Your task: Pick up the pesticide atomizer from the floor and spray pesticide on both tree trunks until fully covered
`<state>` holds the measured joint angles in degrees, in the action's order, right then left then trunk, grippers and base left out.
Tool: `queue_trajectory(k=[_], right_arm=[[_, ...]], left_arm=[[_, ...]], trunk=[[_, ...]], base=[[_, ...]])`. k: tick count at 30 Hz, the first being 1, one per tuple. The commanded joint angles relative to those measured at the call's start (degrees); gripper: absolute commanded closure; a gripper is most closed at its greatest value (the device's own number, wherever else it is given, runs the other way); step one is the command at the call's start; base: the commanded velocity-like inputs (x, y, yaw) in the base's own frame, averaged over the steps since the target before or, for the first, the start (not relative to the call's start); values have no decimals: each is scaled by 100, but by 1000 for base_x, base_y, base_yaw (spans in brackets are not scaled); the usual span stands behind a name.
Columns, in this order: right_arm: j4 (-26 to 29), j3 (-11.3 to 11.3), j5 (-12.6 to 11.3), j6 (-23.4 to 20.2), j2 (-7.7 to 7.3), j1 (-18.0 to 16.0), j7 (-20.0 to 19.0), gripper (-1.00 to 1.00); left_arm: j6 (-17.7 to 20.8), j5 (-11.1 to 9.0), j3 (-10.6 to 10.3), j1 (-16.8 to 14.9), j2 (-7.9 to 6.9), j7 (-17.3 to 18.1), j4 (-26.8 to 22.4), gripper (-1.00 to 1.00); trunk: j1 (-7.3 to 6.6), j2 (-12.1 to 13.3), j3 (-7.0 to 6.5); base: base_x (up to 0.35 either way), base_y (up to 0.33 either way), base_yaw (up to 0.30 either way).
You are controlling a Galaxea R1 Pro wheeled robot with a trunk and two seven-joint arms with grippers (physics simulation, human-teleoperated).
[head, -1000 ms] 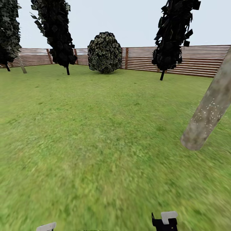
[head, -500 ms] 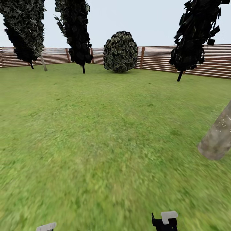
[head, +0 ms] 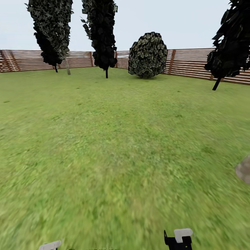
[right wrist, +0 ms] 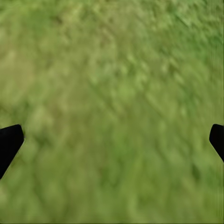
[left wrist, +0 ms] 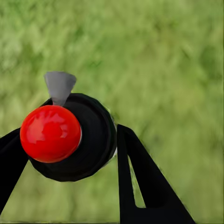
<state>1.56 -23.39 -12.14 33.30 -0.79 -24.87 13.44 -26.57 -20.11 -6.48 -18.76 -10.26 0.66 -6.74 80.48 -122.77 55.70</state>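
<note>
Green lawn (head: 114, 146) inside a slatted reddish-brown fence (head: 194, 64). Left gripper (left wrist: 70, 154) clamps the dark red-topped pesticide atomizer (left wrist: 70, 137); right gripper (right wrist: 112, 140) gapes wide, holding nothing. Pickup done; 1 pale trunk base (head: 244, 169) is visible at the right edge, its coverage unclear.

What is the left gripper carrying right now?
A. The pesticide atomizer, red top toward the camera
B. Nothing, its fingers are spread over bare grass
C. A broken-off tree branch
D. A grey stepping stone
A: in the left wrist view the pesticide atomizer, with its round red top and dark body, sits between the left gripper's black fingers, above blurred lawn.
</note>
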Motion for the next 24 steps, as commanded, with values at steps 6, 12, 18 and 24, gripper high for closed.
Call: queue_trajectory(k=[6,12,18,24], right_arm=[[3,-51,-43,10,-1,0,18,-100],[3,-51,-43,10,0,0,18,-100],[3,-51,-43,10,0,0,18,-100],[3,-51,-43,10,0,0,18,-100]], left_arm=[[-9,-57,-55,-5,3,9,3,100],[-15,-61,-48,-5,-1,5,6,100],[-8,-63,-46,-5,-2,5,6,100],[-7,-72,-46,-5,-2,5,6,100]], trunk=[[-1,-2,17],[-1,-2,29],[-1,-2,41],[-1,-2,53]], base=[[0,0,281],[10,3,281],[197,150,281],[245,205,281]])
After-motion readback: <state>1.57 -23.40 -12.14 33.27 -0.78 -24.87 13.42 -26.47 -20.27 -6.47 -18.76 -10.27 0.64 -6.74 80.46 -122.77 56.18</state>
